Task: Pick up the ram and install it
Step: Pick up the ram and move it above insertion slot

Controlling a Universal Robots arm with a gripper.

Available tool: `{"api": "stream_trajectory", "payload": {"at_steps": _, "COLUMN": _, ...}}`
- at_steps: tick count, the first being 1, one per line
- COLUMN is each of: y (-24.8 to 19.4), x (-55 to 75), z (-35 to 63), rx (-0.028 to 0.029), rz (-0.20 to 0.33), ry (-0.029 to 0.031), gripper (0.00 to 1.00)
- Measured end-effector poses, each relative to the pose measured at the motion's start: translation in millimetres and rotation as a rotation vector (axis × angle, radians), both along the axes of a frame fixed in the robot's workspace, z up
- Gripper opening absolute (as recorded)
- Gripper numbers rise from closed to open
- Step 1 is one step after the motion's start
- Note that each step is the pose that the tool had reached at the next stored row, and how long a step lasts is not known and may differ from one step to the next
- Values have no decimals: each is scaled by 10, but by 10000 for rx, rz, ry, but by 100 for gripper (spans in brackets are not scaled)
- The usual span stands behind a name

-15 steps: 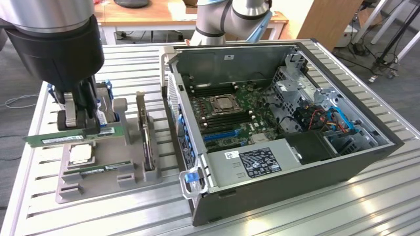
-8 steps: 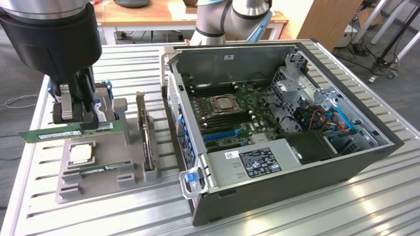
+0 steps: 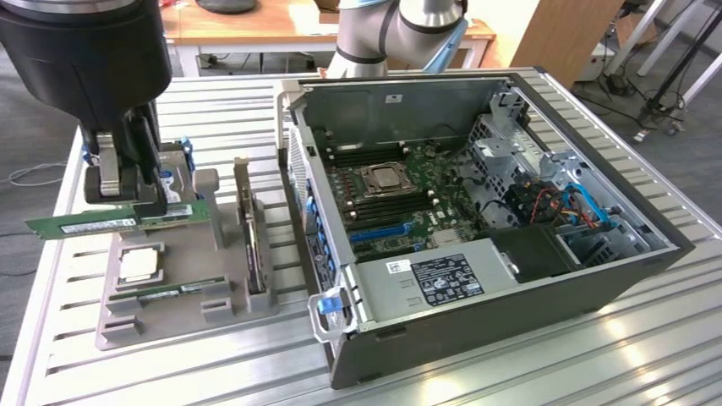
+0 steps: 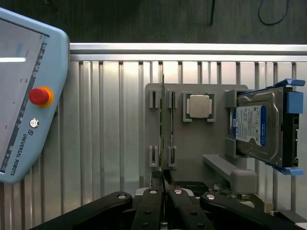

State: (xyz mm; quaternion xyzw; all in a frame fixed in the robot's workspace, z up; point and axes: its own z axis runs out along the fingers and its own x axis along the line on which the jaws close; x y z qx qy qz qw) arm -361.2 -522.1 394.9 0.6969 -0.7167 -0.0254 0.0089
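The pincer (image 3: 130,201) is closed narrow on the ram (image 3: 79,226), gripping it near its middle and holding it level just above the grey holder (image 3: 147,326), over the end where the processor (image 3: 141,264) sits.

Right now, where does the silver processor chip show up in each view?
Exterior view: the processor chip lies flat on the gray holder, at the exterior view's left of the open computer case.
Wrist view: it sits on that holder, beside the hard drive.
Shared landmark: the gray holder.
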Motion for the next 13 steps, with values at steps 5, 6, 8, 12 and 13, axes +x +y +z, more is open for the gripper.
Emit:
{"api": "stream_trajectory", "payload": {"at_steps": 5, "y": 0, "x": 0, "z": 4, "rx": -2, "rz": 0, "ry": 2, "gripper": 12}}
{"api": "stream_trajectory", "payload": {"at_steps": 6, "y": 0, "x": 0, "z": 4, "rx": -2, "rz": 0, "ry": 2, "gripper": 12}}
{"api": "stream_trajectory", "payload": {"at_steps": 8, "y": 0, "x": 0, "z": 8, "rx": -3, "rz": 0, "ry": 4, "gripper": 12}}
{"api": "stream_trajectory", "payload": {"at_steps": 12, "y": 0, "x": 0, "z": 49, "rx": -2, "rz": -1, "ry": 2, "gripper": 12}}
{"api": "stream_trajectory", "payload": {"at_steps": 13, "y": 0, "x": 0, "z": 62, "rx": -2, "rz": 0, "ry": 2, "gripper": 12}}
